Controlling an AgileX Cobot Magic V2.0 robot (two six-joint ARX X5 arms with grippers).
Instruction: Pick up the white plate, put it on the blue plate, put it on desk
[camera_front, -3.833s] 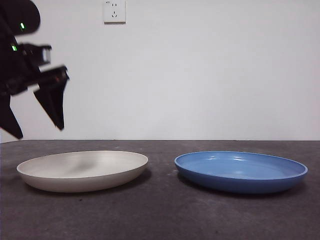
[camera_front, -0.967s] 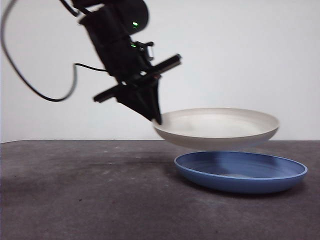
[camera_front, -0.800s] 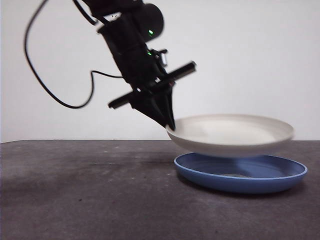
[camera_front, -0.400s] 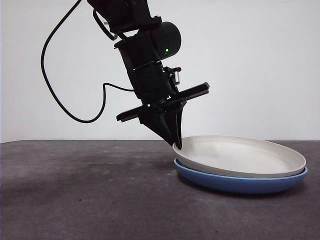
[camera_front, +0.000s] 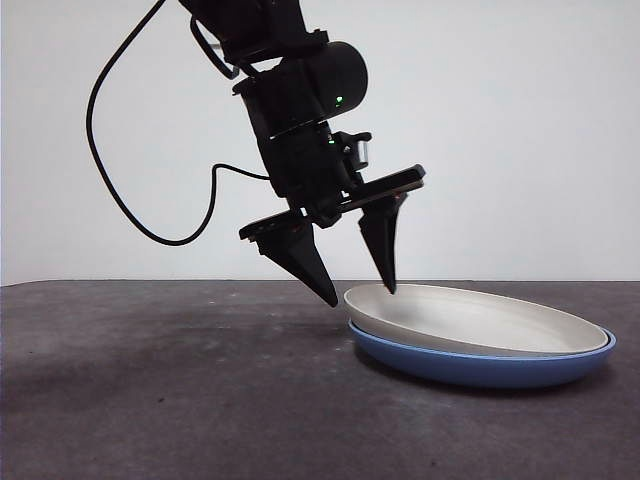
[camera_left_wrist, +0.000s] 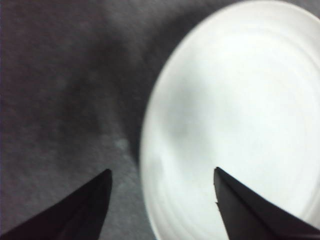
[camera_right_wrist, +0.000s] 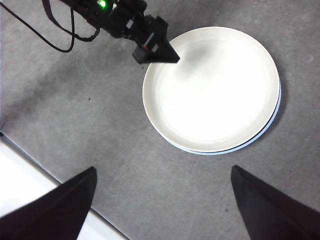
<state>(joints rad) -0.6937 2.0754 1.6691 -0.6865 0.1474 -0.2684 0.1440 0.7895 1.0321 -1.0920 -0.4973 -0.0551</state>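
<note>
The white plate (camera_front: 480, 320) lies nested in the blue plate (camera_front: 480, 368) on the desk (camera_front: 150, 400), right of centre. My left gripper (camera_front: 360, 294) is open at the white plate's left rim, one jaw outside it and one just above its inside, holding nothing. In the left wrist view the white plate (camera_left_wrist: 235, 115) fills the space beyond the open left gripper (camera_left_wrist: 161, 170). From high above, my right gripper (camera_right_wrist: 163, 169) is open and empty; below it the white plate (camera_right_wrist: 212, 87) covers all but a thin edge of the blue plate (camera_right_wrist: 272, 122).
The left arm's black cable (camera_front: 120, 180) loops out to the left above the desk. The right wrist view shows the desk's edge (camera_right_wrist: 45, 175) with a pale strip beyond it. Bare desk (camera_right_wrist: 125, 150) surrounds the stacked plates.
My left gripper carried the white plate from the left, lowered it onto the blue plate, then opened and let it go. The plate now rests in the blue one.
</note>
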